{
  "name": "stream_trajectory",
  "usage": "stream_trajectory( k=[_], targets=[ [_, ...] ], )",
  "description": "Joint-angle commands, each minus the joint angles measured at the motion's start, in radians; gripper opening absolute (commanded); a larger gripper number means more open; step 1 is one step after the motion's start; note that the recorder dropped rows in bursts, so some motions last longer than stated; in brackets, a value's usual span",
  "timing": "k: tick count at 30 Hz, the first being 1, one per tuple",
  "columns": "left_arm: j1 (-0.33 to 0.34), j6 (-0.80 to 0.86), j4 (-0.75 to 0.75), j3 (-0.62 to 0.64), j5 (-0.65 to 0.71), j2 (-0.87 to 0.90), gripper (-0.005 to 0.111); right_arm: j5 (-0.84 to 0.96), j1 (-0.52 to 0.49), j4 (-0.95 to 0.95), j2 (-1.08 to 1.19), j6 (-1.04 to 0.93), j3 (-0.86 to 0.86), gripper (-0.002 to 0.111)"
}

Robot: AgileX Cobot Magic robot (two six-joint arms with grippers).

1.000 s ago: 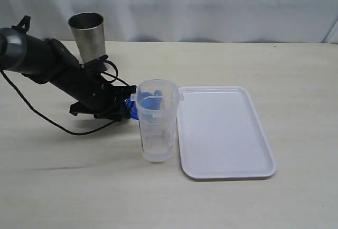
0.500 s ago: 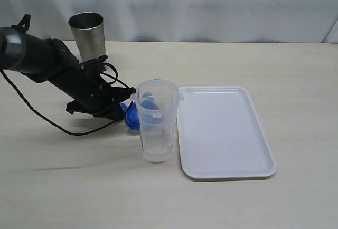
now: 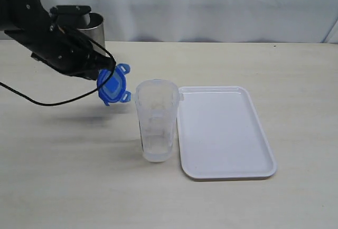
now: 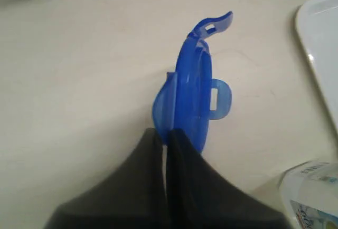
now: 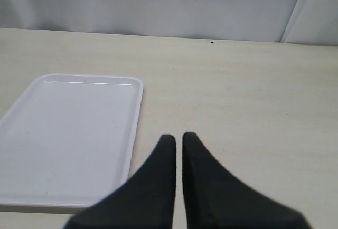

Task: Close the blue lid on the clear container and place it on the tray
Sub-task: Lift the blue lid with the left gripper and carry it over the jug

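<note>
Blue lid point(image 3: 113, 84) hangs tilted, pinched in my left tool point(image 4: 168, 132); I'd level it and centre it over the clear container point(image 3: 156, 121) before pressing. Right tool point(image 5: 178, 136) is closed, empty.

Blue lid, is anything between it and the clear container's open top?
Nothing visible. The small blue plastic lid, gripped by the left end effector, hangs beside the open rim of the tall clear plastic container with only air between. The grey steel cup stands behind the arm.

Left arm point(image 3: 50, 41) aloft, jaws together
</note>
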Motion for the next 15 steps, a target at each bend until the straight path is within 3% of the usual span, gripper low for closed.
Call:
stream_trajectory(
  k=[1, 10, 15],
  targets=[
    [-0.002, 0.138, 0.014, -0.005, -0.004, -0.133, 0.0, -0.004, -0.008, 0.002, -0.005, 0.003, 0.003, 0.005],
    [-0.007, 0.21, 0.068, -0.005, -0.079, -0.3, 0.0, -0.004, -0.008, 0.002, -0.005, 0.003, 0.003, 0.005],
    [-0.092, 0.206, 0.253, -0.005, -0.115, -0.345, 0.0, -0.004, -0.008, 0.002, -0.005, 0.003, 0.003, 0.005]
  ],
)
